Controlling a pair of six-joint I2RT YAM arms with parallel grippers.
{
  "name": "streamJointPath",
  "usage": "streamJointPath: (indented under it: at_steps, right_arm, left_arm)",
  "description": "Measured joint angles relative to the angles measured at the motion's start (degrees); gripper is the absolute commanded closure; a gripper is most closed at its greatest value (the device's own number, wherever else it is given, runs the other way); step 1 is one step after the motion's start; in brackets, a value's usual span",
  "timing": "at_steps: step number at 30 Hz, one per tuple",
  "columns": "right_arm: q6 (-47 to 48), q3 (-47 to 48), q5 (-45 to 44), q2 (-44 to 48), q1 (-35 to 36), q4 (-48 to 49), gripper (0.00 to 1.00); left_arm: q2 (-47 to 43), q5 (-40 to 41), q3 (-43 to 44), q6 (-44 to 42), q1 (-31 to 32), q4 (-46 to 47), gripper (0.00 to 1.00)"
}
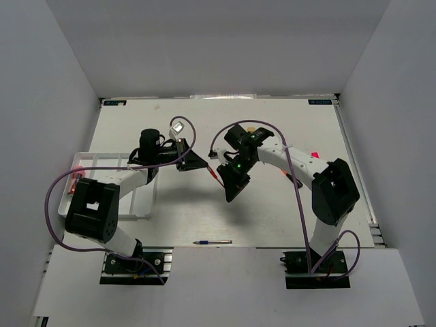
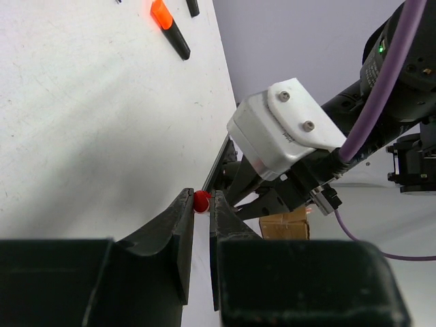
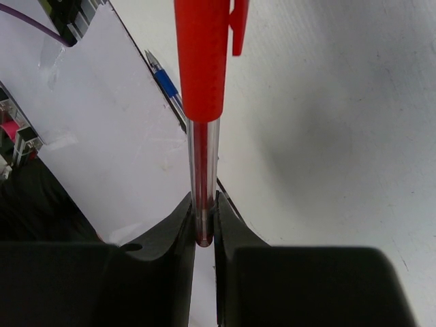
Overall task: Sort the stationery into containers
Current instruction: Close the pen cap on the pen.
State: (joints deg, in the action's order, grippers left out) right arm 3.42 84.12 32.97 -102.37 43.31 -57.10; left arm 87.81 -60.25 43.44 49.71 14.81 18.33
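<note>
A thin red pen (image 1: 216, 174) is held in the air between both arms over the middle of the table. My right gripper (image 1: 223, 182) is shut on its clear barrel end (image 3: 203, 204); the red cap points toward that camera. My left gripper (image 1: 206, 165) is shut on the pen's red tip (image 2: 201, 201), seen end-on, with the right arm's gripper just behind it. The white divided tray (image 1: 145, 204) sits at the left, beside the left arm, with small red and pink items (image 1: 76, 178) in it. A blue pen (image 1: 212, 242) lies near the front edge and also shows in the right wrist view (image 3: 165, 85).
An orange-capped black highlighter (image 2: 170, 27) lies on the table in the left wrist view. A tan block (image 2: 286, 223) shows behind the right arm. A pink item (image 1: 315, 155) lies at the right, a small pale square (image 1: 178, 127) at the back. Grey walls enclose the table.
</note>
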Motion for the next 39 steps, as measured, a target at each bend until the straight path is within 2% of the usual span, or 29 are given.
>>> streamJointPath:
  at_steps: [23,36,39]
  right_arm:
    - [-0.9,2.8,-0.7,-1.3,-0.9,-2.8,1.0]
    - [-0.2,-1.7,-1.0,2.8,-2.0,1.7,1.0]
    - [0.1,-3.9,-1.0,5.0,-2.3,4.4,0.91]
  left_arm:
    - [-0.6,3.9,-0.7,0.8,1.4,2.8,1.0]
    - [-0.6,3.1,1.6,-1.3,1.2,-2.1,1.0]
    - [-0.6,1.4,2.5,-1.4,0.6,-3.4,1.0]
